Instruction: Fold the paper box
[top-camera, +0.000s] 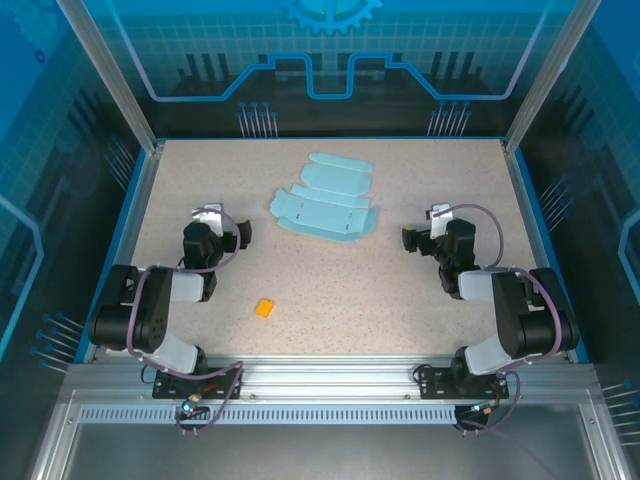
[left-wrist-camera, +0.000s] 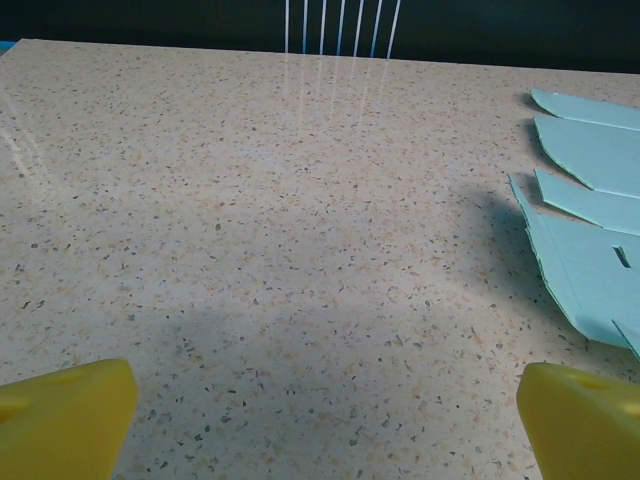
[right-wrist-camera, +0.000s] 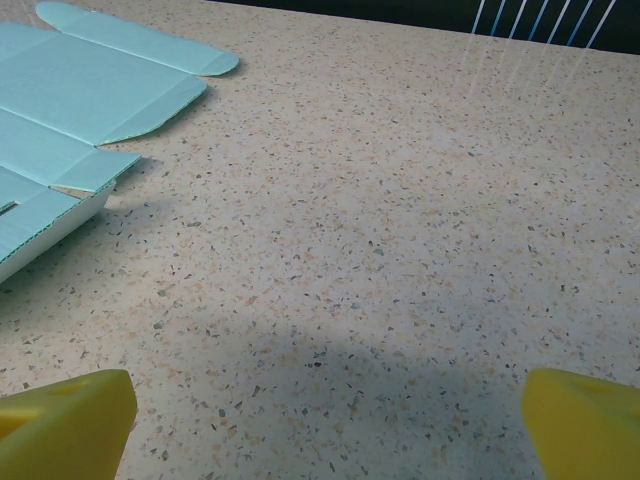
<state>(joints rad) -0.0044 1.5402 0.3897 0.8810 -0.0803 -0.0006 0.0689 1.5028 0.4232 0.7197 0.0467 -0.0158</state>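
Observation:
The paper box (top-camera: 327, 200) is a pale light-blue die-cut sheet lying mostly flat at the middle back of the table, flaps spread, its right edge curled up a little. Its left flaps reach into the right side of the left wrist view (left-wrist-camera: 590, 220); its right flaps lie at the upper left of the right wrist view (right-wrist-camera: 80, 95). My left gripper (top-camera: 222, 222) rests low on the left, open, yellow fingertips (left-wrist-camera: 65, 415) wide apart over bare table. On the opposite side my right gripper (top-camera: 428, 225) is open too, fingertips (right-wrist-camera: 585, 420) spread, nothing between them.
A tiny orange block (top-camera: 264, 308) lies on the speckled table (top-camera: 330, 290) near the front, right of the left arm. Blue rails and dark, blue-patterned walls (top-camera: 130, 200) enclose the table on the left, back and right.

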